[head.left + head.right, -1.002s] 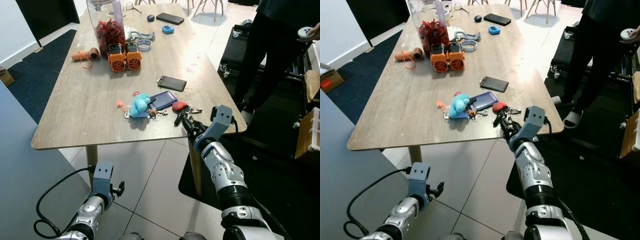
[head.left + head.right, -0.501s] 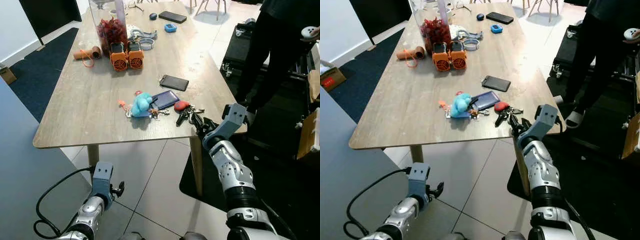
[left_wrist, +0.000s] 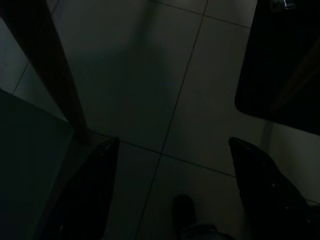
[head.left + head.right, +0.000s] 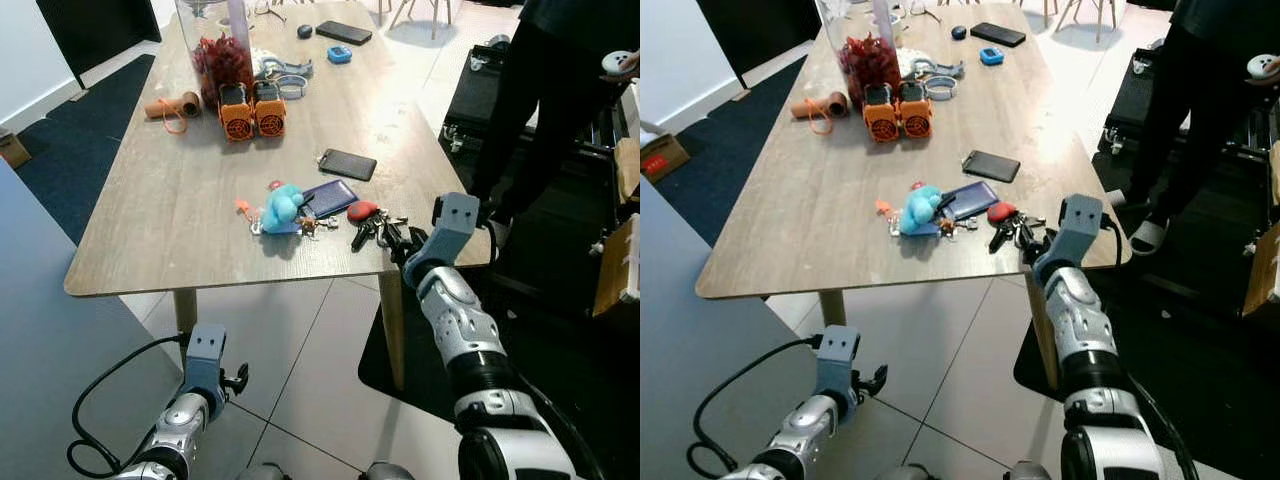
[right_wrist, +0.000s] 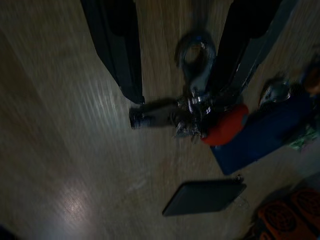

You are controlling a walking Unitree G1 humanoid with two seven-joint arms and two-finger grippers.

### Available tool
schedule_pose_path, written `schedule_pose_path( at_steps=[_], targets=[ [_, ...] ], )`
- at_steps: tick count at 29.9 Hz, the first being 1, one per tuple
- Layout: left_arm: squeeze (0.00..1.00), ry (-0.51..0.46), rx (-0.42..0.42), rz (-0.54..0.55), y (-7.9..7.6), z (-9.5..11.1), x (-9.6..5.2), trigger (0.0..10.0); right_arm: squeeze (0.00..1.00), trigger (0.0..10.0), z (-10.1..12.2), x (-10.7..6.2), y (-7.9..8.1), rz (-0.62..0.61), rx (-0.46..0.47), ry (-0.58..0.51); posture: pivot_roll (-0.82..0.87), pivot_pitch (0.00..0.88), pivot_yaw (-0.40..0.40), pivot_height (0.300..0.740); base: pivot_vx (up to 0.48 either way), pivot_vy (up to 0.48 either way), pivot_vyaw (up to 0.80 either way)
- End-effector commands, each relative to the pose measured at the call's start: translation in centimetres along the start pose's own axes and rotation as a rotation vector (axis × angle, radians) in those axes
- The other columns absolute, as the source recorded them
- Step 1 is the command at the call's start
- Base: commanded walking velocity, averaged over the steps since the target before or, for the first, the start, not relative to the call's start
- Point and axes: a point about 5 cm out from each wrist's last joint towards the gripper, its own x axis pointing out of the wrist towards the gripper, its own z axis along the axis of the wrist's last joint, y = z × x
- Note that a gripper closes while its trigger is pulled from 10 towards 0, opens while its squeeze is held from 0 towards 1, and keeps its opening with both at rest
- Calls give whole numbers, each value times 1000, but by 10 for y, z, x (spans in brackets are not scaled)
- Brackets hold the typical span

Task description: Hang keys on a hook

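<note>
A key bunch (image 4: 368,224) with a silver carabiner, a black key and a red fob (image 5: 227,125) lies near the table's front right corner. My right gripper (image 4: 397,240) sits low over the bunch, right at the table edge. In the right wrist view its open fingers (image 5: 122,55) straddle the carabiner (image 5: 197,62) without closing on it. My left gripper (image 4: 236,378) hangs idle below the table, open above the floor tiles (image 3: 173,142).
A blue plush keychain (image 4: 282,207), a dark blue wallet (image 4: 328,198) and a black phone (image 4: 346,164) lie just beyond the keys. Two orange items (image 4: 252,110) and a jar (image 4: 218,50) stand further back. A person (image 4: 560,90) stands at the right.
My right arm swung slightly out to the right, then came back in over the keys with the wrist higher. The keys stay on the table. The left arm has not moved.
</note>
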Motion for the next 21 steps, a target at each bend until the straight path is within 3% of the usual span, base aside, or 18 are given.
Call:
schedule_pose_path(
  at_steps=[1, 9, 21],
  targets=[
    [0, 27, 2, 13, 3, -7, -3, 10000, 0, 10000, -2, 2, 3, 9, -52, 10, 19, 117, 18, 740, 0, 0, 0],
    [0, 27, -1, 14, 3, -8, -3, 10000, 0, 10000, 1, 3, 10, 51, -247, -30, 19, 118, 15, 740, 0, 0, 0],
    [0, 28, 1, 14, 3, -9, -4, 10000, 0, 10000, -16, -2, 17, 114, -330, -13, 18, 121, 16, 740, 0, 0, 0]
  ],
)
